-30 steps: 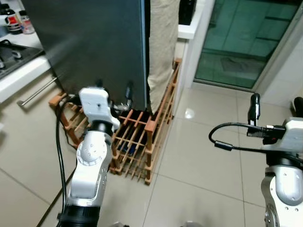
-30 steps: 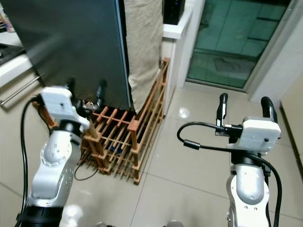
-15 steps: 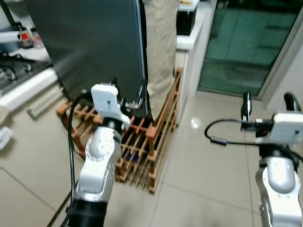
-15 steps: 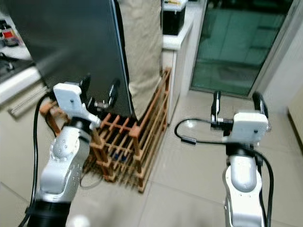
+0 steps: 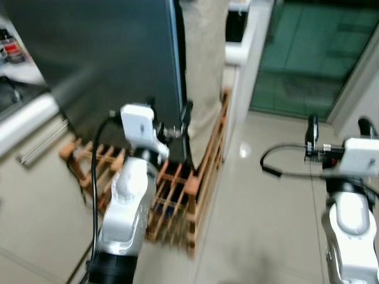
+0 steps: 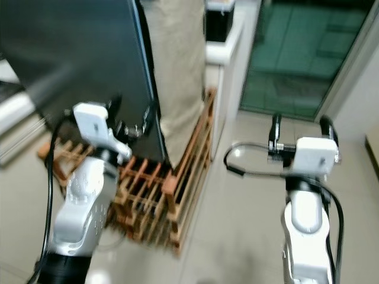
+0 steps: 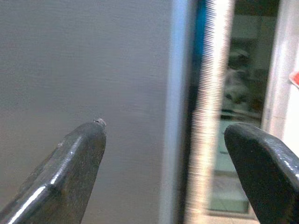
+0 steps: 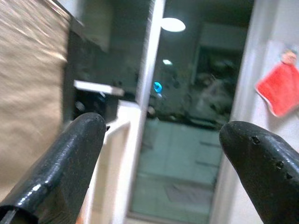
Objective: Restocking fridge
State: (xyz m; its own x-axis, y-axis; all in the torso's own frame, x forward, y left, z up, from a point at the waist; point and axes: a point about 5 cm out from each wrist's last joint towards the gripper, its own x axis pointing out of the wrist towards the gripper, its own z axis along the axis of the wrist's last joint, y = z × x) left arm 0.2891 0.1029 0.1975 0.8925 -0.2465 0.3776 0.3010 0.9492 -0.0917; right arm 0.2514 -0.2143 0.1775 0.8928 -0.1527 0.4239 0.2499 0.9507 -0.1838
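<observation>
The dark grey fridge (image 5: 106, 59) stands ahead on the left, its panel upright with the right edge (image 7: 175, 112) running vertically. My left gripper (image 5: 169, 112) is raised just in front of that edge, open and empty; in the left wrist view its fingers (image 7: 74, 158) straddle the edge with a narrow gap beside it. My right gripper (image 5: 336, 127) is held up at the right over the tiled floor, open with nothing in it, and faces the glass door (image 8: 173, 158). The eye views are blurred.
A wooden lattice rack (image 5: 201, 177) stands on the floor below the fridge's edge. A beige cloth (image 5: 204, 65) hangs beside the fridge. A white counter (image 5: 243, 47) and a green glass door (image 5: 308, 59) are behind. A worktop (image 5: 23, 112) runs along the left.
The whole view has shifted and blurred, so the camera moved. The fridge looms larger, and my left gripper now sits closer to its right edge. Both grippers stay open.
</observation>
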